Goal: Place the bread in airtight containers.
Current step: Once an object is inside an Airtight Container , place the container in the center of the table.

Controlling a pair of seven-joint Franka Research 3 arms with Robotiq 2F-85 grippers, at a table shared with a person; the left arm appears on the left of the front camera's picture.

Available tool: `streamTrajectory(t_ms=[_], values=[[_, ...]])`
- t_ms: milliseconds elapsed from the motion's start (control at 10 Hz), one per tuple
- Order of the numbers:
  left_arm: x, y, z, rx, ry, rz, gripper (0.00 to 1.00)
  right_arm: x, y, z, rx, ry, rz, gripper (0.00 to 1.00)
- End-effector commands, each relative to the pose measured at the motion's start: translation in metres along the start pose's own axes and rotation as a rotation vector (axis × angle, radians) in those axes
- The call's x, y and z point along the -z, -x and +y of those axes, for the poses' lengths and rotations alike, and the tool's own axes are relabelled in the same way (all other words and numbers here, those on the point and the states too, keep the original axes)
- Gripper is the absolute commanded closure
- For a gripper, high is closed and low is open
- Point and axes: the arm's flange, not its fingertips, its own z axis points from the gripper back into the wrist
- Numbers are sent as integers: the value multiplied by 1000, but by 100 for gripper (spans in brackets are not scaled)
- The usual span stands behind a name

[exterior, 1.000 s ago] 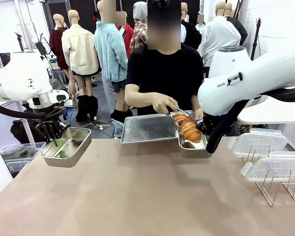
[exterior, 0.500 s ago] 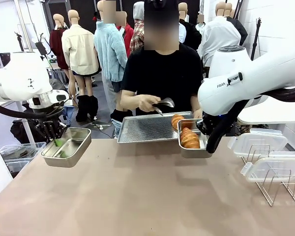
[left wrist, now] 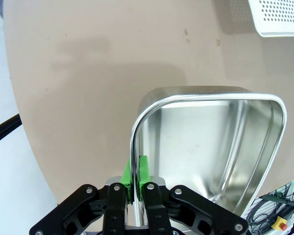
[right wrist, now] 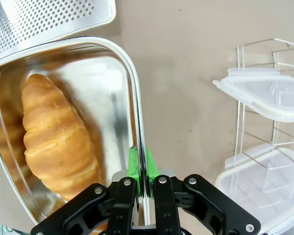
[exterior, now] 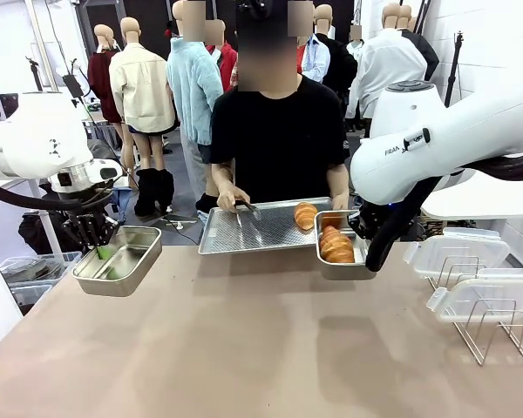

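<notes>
While tight on the tins (left wrist: pixel 210 147) (right wrist: pixel 115 83), both tools (left wrist: pixel 136 171) (right wrist: pixel 141 161)

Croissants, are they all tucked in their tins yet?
Not yet. Done: the first croissant lies in the right tin, which the right gripper clamps by its rim. In hand: the person holds tongs over the perforated tray, where the second croissant waits; the left gripper clamps the empty tin. Left: that croissant into the empty tin, then clear lids from the rack onto both.
</notes>
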Motion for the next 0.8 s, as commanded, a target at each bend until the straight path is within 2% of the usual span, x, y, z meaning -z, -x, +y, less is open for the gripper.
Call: streamTrajectory(t_ms=[0,700], values=[[-2,1,1,8,-2,-4,100,-3,-1,1,1,-6,-8,100],[-2,1,1,8,-2,-4,100,-3,-1,1,1,-6,-8,100]])
